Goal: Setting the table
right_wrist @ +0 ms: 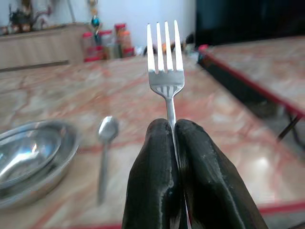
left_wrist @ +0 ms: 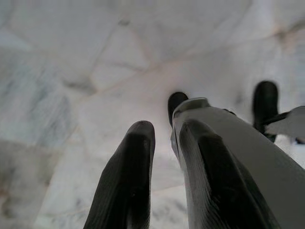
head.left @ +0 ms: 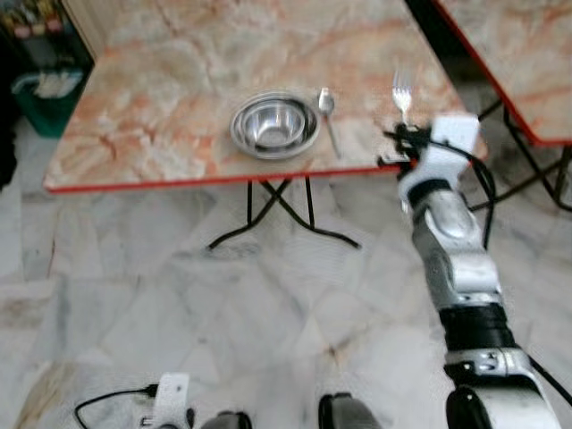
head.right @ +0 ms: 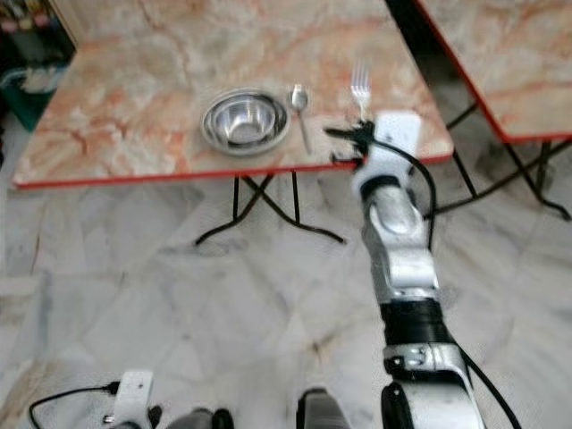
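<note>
A silver fork (right_wrist: 166, 71) stands upright, tines up, with my right gripper (right_wrist: 172, 125) shut on its handle. In the eye views that gripper (head.left: 399, 136) hovers over the front right corner of the marble-patterned table (head.left: 152, 107), the fork (head.left: 402, 94) pointing away from me. A steel bowl (head.left: 274, 125) sits near the table's front edge, at its middle. Just right of the bowl lies a spoon (head.left: 329, 112), handle toward me. The fork is a hand's width right of the spoon. My left gripper (left_wrist: 162, 133) hangs idle over the floor, a narrow gap between its fingers.
The table has a red edge and black folding legs (head.left: 277, 210). A second similar table (head.left: 527, 63) stands to the right, across a narrow gap. A green basket (head.left: 45, 98) sits on the floor at far left. Marble floor lies between me and the table.
</note>
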Robot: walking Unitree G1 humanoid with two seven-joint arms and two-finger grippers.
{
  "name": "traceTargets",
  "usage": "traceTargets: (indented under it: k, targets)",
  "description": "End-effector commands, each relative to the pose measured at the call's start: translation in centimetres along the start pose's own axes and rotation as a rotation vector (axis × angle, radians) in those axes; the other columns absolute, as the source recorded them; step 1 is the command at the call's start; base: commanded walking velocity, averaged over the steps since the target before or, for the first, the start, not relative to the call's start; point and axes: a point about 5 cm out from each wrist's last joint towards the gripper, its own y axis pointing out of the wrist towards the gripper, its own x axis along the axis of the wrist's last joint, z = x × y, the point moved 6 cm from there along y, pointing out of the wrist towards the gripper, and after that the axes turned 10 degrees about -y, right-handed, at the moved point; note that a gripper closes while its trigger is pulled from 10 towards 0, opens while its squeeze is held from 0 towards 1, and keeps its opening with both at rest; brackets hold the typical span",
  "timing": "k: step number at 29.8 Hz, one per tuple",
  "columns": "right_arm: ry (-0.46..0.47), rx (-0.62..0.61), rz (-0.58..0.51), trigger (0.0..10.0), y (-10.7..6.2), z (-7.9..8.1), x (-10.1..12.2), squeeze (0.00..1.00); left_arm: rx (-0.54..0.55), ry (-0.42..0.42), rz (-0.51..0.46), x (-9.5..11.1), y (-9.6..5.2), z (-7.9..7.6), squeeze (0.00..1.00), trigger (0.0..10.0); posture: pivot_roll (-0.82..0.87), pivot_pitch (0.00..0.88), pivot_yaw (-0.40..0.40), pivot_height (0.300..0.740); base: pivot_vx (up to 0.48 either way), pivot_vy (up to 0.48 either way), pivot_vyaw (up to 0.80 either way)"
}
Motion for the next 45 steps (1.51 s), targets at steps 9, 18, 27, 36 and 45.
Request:
traceTargets:
  k: [9, 18, 27, 36, 45]
  targets:
    - [-0.005, 0.031, -0.051, 10.0, 0.1, 1.1, 1.4, 0.0, 0.018, 0.008, 0.09, -3.0, -0.6, 0.9, 0.0, 10.0, -0.05, 0.23, 0.01, 0.74, 0.358, 0.0, 0.0]
    - [0.012, 0.022, -0.053, 10.0, 0.2, 1.1, 1.4, 0.0, 0.02, 0.009, 0.09, -2.9, -0.6, 1.0, 0.0, 10.0, -0.05, 0.232, 0.013, 0.74, 0.36, 0.0, 0.21]
    - [0.008, 0.023, -0.022, 10.0, -0.2, 1.3, 0.7, 0.0, 0.018, 0.011, 0.092, -2.9, -0.6, 1.0, 0.0, 10.0, -0.06, 0.239, 0.014, 0.74, 0.359, 0.0, 0.0]
    - [0.028, 0.036, 0.039, 10.0, -1.3, 2.0, -1.0, 0.0, 0.017, 0.014, 0.094, -3.0, -0.6, 1.0, 0.0, 10.0, -0.06, 0.235, 0.013, 0.74, 0.358, 0.0, 0.0]
    - [0.027, 0.04, 0.09, 10.0, -2.5, 2.1, -2.5, 0.0, 0.017, 0.013, 0.093, -3.1, -0.6, 1.0, 0.0, 10.0, -0.06, 0.223, 0.01, 0.74, 0.19, 0.0, 0.0]
